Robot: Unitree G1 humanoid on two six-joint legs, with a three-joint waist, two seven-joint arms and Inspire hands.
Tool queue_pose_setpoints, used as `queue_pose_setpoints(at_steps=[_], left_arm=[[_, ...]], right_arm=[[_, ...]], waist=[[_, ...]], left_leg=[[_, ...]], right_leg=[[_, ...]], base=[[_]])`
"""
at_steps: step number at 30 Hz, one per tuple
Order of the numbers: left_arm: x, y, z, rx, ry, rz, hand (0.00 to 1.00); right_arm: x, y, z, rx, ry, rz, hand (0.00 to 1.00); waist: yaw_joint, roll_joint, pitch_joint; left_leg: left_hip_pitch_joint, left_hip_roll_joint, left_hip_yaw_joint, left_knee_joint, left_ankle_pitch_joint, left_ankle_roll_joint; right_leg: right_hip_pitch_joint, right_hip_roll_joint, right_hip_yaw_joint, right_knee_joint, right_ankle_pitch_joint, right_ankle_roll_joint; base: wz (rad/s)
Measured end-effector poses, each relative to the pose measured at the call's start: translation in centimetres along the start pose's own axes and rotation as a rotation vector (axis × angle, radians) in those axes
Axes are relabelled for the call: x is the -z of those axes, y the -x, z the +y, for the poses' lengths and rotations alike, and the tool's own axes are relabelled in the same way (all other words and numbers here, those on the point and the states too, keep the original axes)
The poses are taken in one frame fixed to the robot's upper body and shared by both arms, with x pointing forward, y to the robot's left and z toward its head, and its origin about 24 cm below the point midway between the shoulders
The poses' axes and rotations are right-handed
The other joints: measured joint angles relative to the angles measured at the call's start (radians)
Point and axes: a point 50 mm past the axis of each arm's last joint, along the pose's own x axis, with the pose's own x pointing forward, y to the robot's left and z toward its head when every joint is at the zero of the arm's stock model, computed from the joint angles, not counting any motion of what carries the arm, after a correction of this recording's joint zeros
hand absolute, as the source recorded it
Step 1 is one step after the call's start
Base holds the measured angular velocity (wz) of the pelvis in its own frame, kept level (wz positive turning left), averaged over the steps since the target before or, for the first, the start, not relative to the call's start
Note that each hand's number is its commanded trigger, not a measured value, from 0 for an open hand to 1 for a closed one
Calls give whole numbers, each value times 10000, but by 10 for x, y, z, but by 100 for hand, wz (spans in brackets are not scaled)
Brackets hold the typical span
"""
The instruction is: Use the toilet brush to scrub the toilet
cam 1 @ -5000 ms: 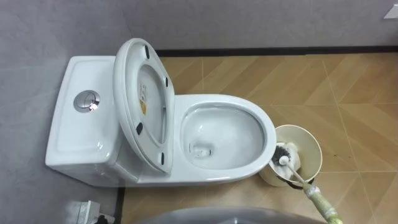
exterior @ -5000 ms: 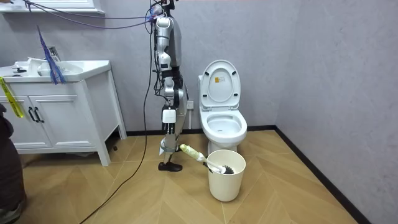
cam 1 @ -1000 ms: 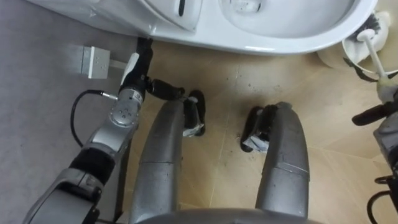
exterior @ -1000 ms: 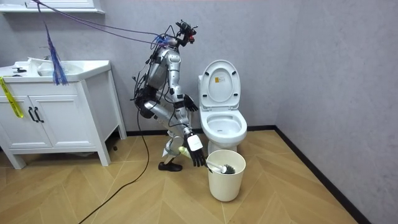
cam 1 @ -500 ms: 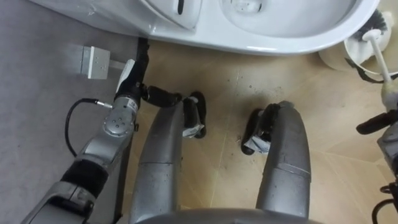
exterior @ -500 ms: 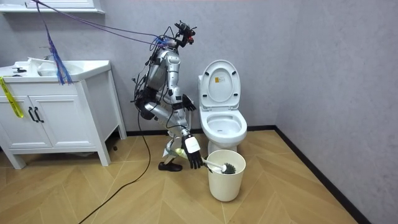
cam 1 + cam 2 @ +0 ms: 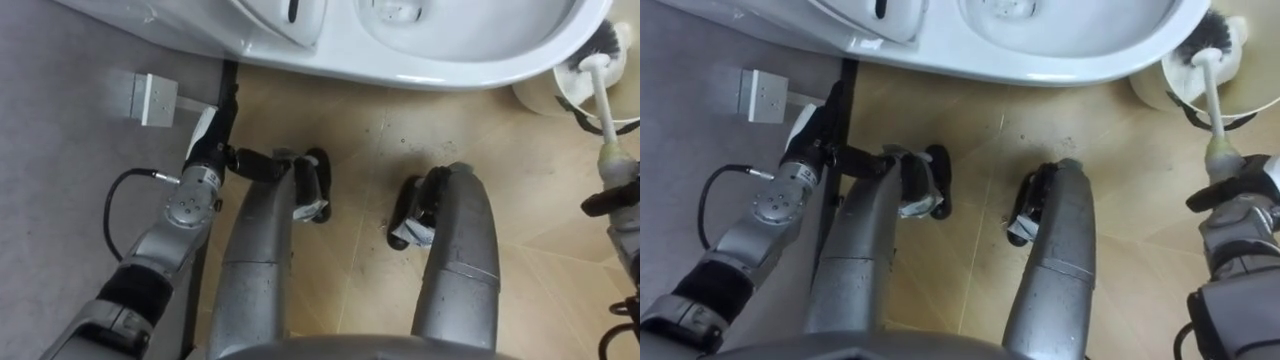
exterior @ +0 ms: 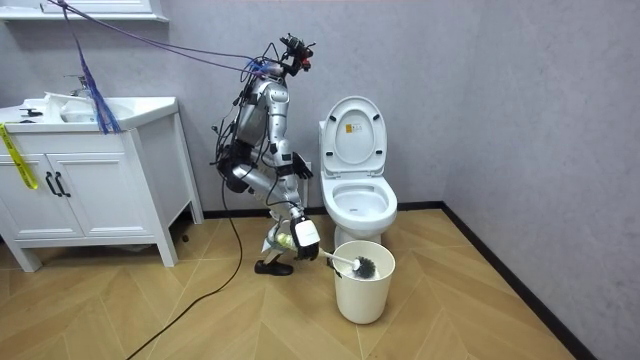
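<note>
The white toilet (image 8: 358,190) stands with its lid up; its bowl rim (image 7: 430,70) runs along the top of the eye views. To its right, a cream bucket (image 7: 1155,85) holds the toilet brush (image 7: 1212,75), dark bristle head down and white handle slanting toward me. My right hand (image 7: 1240,190) is curled round the handle's greenish grip at the right edge. In the room view I stand bent forward beside the toilet, the right hand (image 8: 305,236) on the handle above the bucket (image 8: 363,285). My left hand (image 7: 212,135) hangs open by my left knee, close to the wall.
A white box (image 7: 146,98) is fixed to the grey wall near my left hand. A white vanity cabinet (image 8: 95,185) with a sink stands at the room view's left. Wooden floor spreads out in front of the bucket.
My right hand has come in from beside the brush handle and closed round its grip; the handle now stands a little steeper. The left hand has drifted slightly. Five seconds ago I stood upright.
</note>
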Motion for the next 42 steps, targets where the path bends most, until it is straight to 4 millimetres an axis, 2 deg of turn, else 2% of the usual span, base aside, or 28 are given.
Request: queue_pose_setpoints(at_steps=[14, 21, 23, 25, 28, 31, 35, 37, 38, 40, 42], left_arm=[[-1, 1, -1, 33, 8, -45, 0], [3, 8, -3, 87, 252, -47, 0], [6, 9, -4, 76, 284, 28, 0], [10, 12, -4, 77, 292, 151, 0], [19, 17, -1, -79, 342, 423, 0], [30, 23, 2, -256, 412, 781, 0], [52, 30, 6, -463, 409, 1565, 0], [65, 33, 9, -603, 392, 2076, 0], [69, 35, 11, -649, 326, 2262, 0], [76, 39, 13, -665, 250, 2489, 0], [84, 46, 15, -703, -1, 2746, 0]], right_arm=[[4, 1, 3, -39, -105, 142, 100], [22, 6, 12, -348, -68, 654, 100], [30, 9, 17, -579, -72, 893, 100], [36, 11, 22, -736, -97, 1054, 100], [41, 15, 30, -941, -253, 1306, 100], [51, 20, 38, -1120, -1027, 1919, 100], [61, 28, 50, -1403, -1578, 2366, 100], [65, 31, 53, -1470, -1646, 2456, 100], [67, 31, 54, -1479, -1784, 2453, 100], [65, 32, 55, -1479, -2025, 2316, 100], [65, 36, 61, -1602, -2465, 2216, 100]], waist=[[80, 6, -3], [195, 3, -12], [176, -2, -14], [179, -10, -45], [189, -19, -125], [196, -50, -153], [222, -179, -244], [173, -207, -244], [162, -259, -268], [97, -358, -263], [-24, -462, -267]], left_leg=[[-74, 131, -20, 146, -67, 24], [427, 183, 15, 167, -224, 82], [861, 182, 17, -14, -223, 82], [1246, 208, 23, -282, -205, 60], [1949, 354, -1, -939, -104, -5], [2893, 435, 23, -1744, 50, -55], [4305, 422, 95, -3064, 289, -139], [4887, 403, 97, -3560, 359, -169], [5255, 381, 108, -3880, 403, -193], [5686, 303, 99, -4283, 468, -215], [6269, 263, 45, -4826, 567, -265]], right_leg=[[0, 57, -82, 9, 10, -18], [544, 85, -87, -91, -31, 67], [994, 96, -135, -305, -18, 91], [1385, 181, -169, -626, 42, 151], [2159, 405, -367, -1484, 345, 143], [3179, 608, -551, -2462, 613, 216], [4606, 839, -746, -3906, 974, 342], [5229, 905, -833, -4457, 1096, 383], [5613, 930, -866, -4805, 1161, 422], [6065, 916, -952, -5190, 1194, 464], [6777, 966, -1193, -5843, 1290, 527]], base=[[-1], [-4], [-4], [-10], [-15], [-11], [-6], [-2], [5], [11], [17]])
